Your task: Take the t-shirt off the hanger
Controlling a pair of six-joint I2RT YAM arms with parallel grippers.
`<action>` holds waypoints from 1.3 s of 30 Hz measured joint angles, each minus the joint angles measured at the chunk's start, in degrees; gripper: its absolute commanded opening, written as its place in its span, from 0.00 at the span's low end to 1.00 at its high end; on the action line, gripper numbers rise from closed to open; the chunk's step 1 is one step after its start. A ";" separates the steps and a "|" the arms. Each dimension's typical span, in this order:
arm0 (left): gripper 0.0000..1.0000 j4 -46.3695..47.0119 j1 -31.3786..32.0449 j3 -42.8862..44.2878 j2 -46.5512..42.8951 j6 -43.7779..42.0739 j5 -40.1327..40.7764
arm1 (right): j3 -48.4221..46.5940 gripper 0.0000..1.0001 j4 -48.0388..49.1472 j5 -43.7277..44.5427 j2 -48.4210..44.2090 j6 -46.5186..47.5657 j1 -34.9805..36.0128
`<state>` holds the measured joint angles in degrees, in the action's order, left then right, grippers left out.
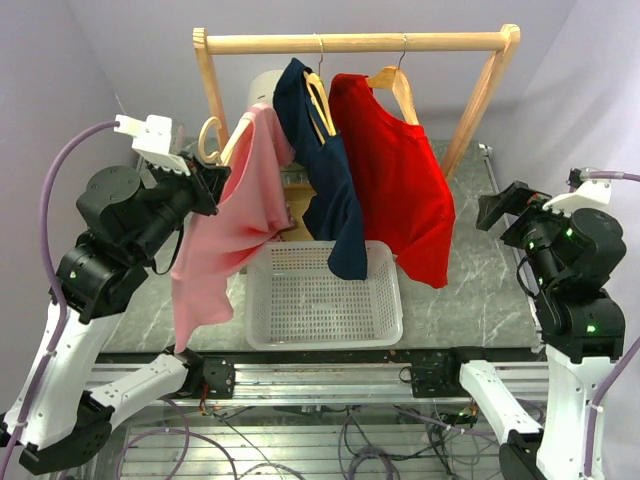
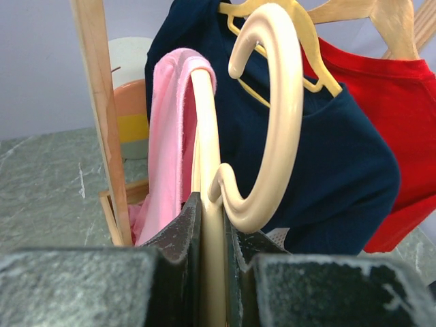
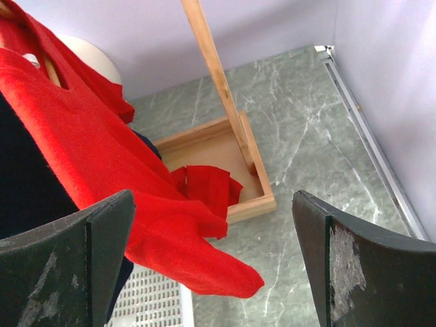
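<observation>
A pink t-shirt (image 1: 230, 220) hangs on a cream hanger (image 1: 208, 140) that is off the rail, left of the rack. My left gripper (image 1: 208, 182) is shut on that hanger; in the left wrist view the hanger's arm (image 2: 204, 157) runs between the jaws and its hook (image 2: 272, 116) curves up beside the gripper (image 2: 212, 218). The pink cloth (image 2: 170, 136) drapes over the arm's far end and hangs down above the table. My right gripper (image 1: 492, 210) is open and empty, right of the red shirt; it also shows in the right wrist view (image 3: 212, 204).
A navy shirt (image 1: 330, 180) and a red shirt (image 1: 400, 180) hang on hangers from the wooden rail (image 1: 350, 42). A white basket (image 1: 325, 335) sits below them. The rack's wooden base lies behind. Rack posts stand on both sides.
</observation>
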<state>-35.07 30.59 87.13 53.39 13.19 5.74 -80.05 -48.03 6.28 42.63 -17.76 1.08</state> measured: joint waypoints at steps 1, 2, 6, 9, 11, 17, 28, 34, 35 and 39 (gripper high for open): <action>0.07 -0.57 0.00 0.00 -0.46 0.22 -0.02 | -0.44 1.00 -0.07 -0.46 0.15 0.00 0.02; 0.07 -1.14 0.00 0.02 -0.79 0.37 -0.02 | -1.16 1.00 -0.24 -0.76 0.48 0.02 0.02; 0.07 -3.96 0.00 0.02 -1.31 -0.37 -0.02 | -5.68 1.00 -0.09 -2.27 3.65 0.24 0.04; 0.07 -4.96 0.00 0.00 -1.31 -1.60 -0.15 | -9.29 1.00 0.42 -3.21 6.88 0.28 0.07; 0.07 -5.14 0.00 -0.48 -1.25 -2.58 -0.94 | -13.77 1.00 1.03 -4.74 11.15 0.22 0.07; 0.07 -5.11 0.00 -4.15 -2.43 -4.68 -2.40 | -22.64 1.00 3.89 -8.98 20.65 -0.70 0.13; 0.07 -4.52 0.00 -5.03 -2.43 -6.99 -7.56 | -34.82 1.00 7.02 1.27 33.81 0.94 28.13; 0.07 -4.79 0.00 -5.07 -2.34 -7.02 -10.45 | -38.69 1.00 7.52 22.01 43.58 8.46 57.40; 0.07 -5.07 0.00 -5.07 -2.40 -6.99 -10.60 | -39.34 1.00 7.54 24.70 44.98 9.86 60.50; 0.07 -5.38 0.00 -5.07 -3.37 -6.19 -10.73 | -39.17 1.00 8.70 28.44 46.29 11.17 64.24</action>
<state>-40.45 30.59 82.06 50.02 7.01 -4.99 -119.22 -39.33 34.72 88.92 -6.59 65.32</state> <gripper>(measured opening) 0.191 0.994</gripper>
